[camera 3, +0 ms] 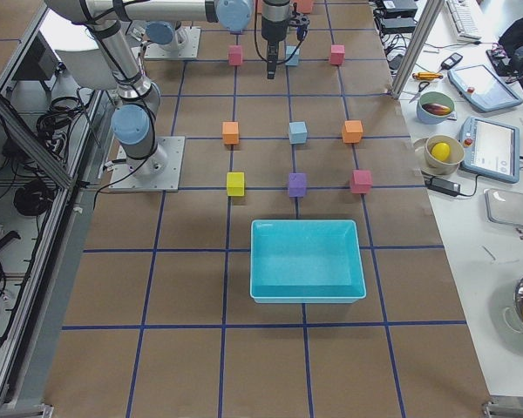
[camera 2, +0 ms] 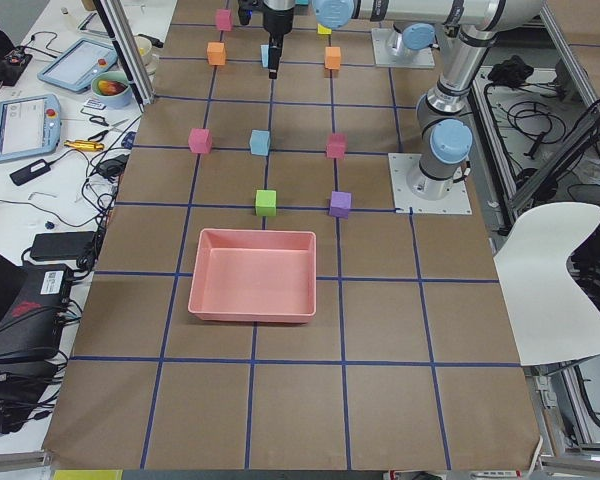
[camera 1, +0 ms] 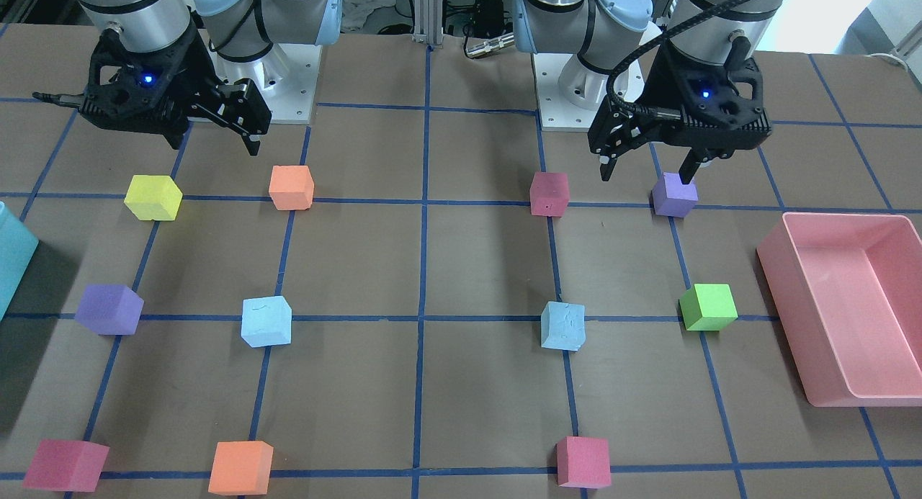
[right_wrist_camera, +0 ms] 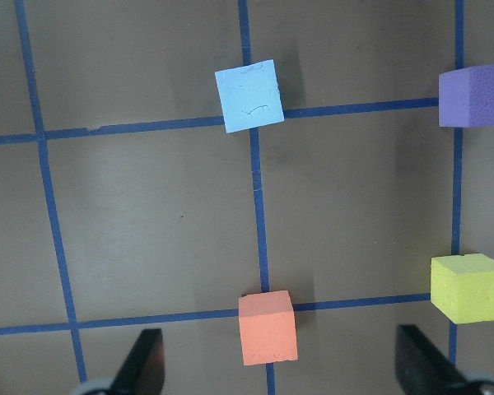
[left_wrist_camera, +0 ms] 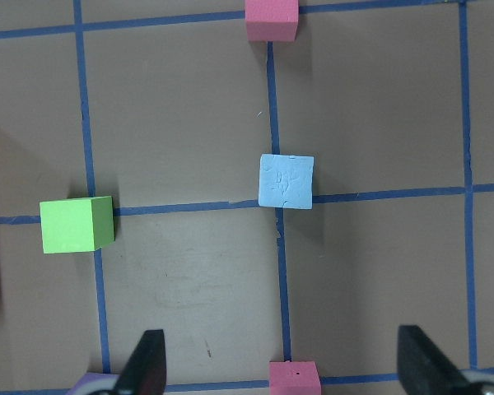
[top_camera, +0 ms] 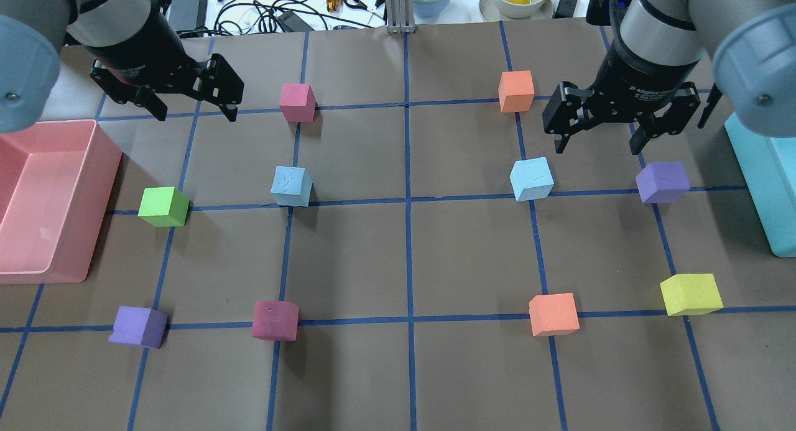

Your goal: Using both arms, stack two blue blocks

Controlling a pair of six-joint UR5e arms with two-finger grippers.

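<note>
Near the large pink plastic bin [top_camera: 87, 207], one pale sky-blue foam cube [top_camera: 291, 186] is seen; the second sky-blue cube [top_camera: 532, 179] lies farther from it. The left black gripper [top_camera: 198, 114] and right black gripper [top_camera: 597, 146] are held spread, empty.

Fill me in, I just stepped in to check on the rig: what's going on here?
Two robot arms hang over a gridded table scattered with coloured foam cubes. The left gripper and the right gripper are both open and empty, above the table. The blocks to be stacked sit far apart: the left blue block on the left arm's side, the right blue block on the right arm's. Neither is grasped, so stacking has not begun.
</note>
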